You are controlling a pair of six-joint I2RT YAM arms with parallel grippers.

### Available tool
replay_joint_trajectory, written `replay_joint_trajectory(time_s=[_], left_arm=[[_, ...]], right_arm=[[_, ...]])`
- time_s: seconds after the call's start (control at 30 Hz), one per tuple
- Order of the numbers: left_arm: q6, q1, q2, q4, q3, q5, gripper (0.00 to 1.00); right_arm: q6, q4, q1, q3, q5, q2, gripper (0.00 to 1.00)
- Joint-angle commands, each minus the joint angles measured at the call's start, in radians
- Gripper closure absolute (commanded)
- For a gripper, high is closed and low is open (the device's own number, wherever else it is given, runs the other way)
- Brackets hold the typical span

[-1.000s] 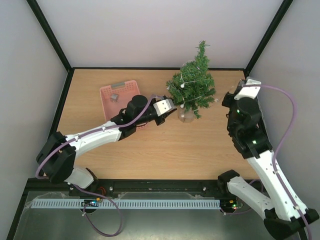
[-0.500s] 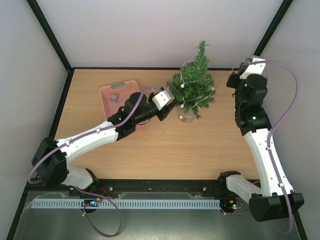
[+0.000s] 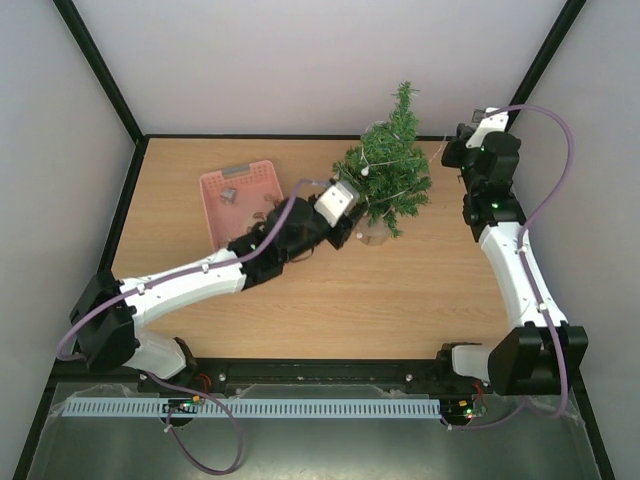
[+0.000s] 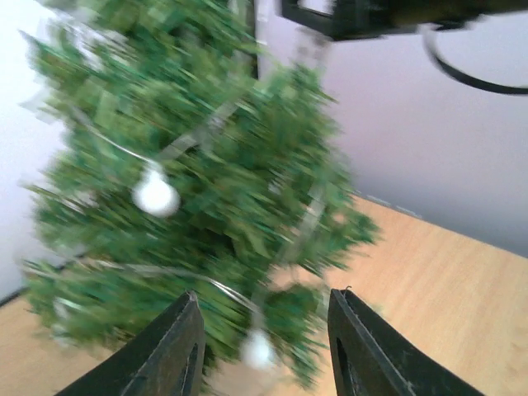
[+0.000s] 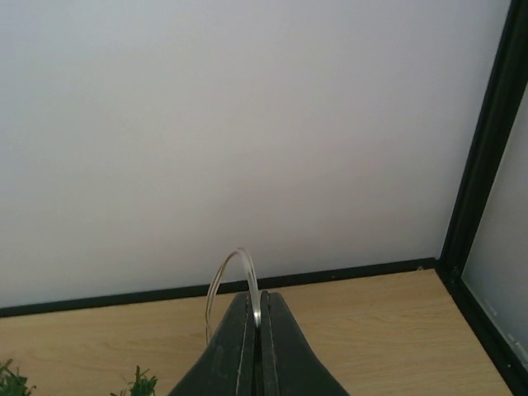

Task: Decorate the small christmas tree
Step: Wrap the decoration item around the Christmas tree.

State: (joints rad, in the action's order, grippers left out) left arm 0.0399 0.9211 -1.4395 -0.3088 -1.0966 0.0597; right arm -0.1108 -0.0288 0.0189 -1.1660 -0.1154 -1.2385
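The small christmas tree (image 3: 388,170) stands at the back of the table, right of centre, on a pale pot (image 3: 373,232). A thin silver garland (image 4: 202,132) and white balls (image 4: 155,195) hang on it. My left gripper (image 3: 350,222) is open and empty just left of the tree's lower branches; in the left wrist view (image 4: 265,294) the blurred tree fills the space ahead of the jaws. My right gripper (image 3: 452,152) is raised just right of the tree. In the right wrist view (image 5: 258,309) it is shut on a thin silver garland strand (image 5: 239,260) that loops upward.
A pink basket (image 3: 262,172) sits left of the tree, holding a small grey block (image 3: 228,195). Black frame posts and pale walls close in the back and sides. Bare wooden tabletop (image 3: 400,300) lies in front of the tree.
My left gripper has moved right, closer to the tree's lower branches. My right arm has risen and swung toward the back, bringing its gripper near the tree's right side.
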Motion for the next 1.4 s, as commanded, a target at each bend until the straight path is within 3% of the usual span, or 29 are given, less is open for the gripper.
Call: replay_joint_trajectory(time_s=[0.0, 0.3, 0.43, 0.63, 1.1, 1.2, 1.37], left_arm=[[-0.045, 0.125, 0.035, -0.045, 0.088, 0.184, 0.56], [-0.213, 0.286, -0.082, -0.077, 0.077, 0.385, 0.57], [-0.338, 0.353, -0.198, -0.090, 0.005, 0.558, 0.57], [-0.468, 0.358, -0.396, 0.096, -0.242, 0.679, 0.58], [-0.507, 0.318, -0.525, 0.165, -0.358, 0.732, 0.57], [-0.515, 0.314, -0.529, 0.187, -0.356, 0.781, 0.64], [-0.432, 0.300, -0.499, 0.123, -0.304, 0.801, 0.91]], right_arm=[[0.020, -0.084, -0.008, 0.033, -0.047, -0.063, 0.98], [0.013, -0.134, -0.010, 0.065, -0.118, -0.154, 0.98], [0.001, -0.138, -0.010, 0.076, -0.135, -0.164, 0.98], [-0.007, -0.152, -0.010, 0.095, -0.142, -0.137, 0.98], [-0.002, -0.150, -0.011, 0.098, -0.152, -0.131, 0.98], [-0.001, -0.148, -0.010, 0.098, -0.154, -0.129, 0.98], [-0.010, -0.144, -0.010, 0.104, -0.184, -0.124, 0.98]])
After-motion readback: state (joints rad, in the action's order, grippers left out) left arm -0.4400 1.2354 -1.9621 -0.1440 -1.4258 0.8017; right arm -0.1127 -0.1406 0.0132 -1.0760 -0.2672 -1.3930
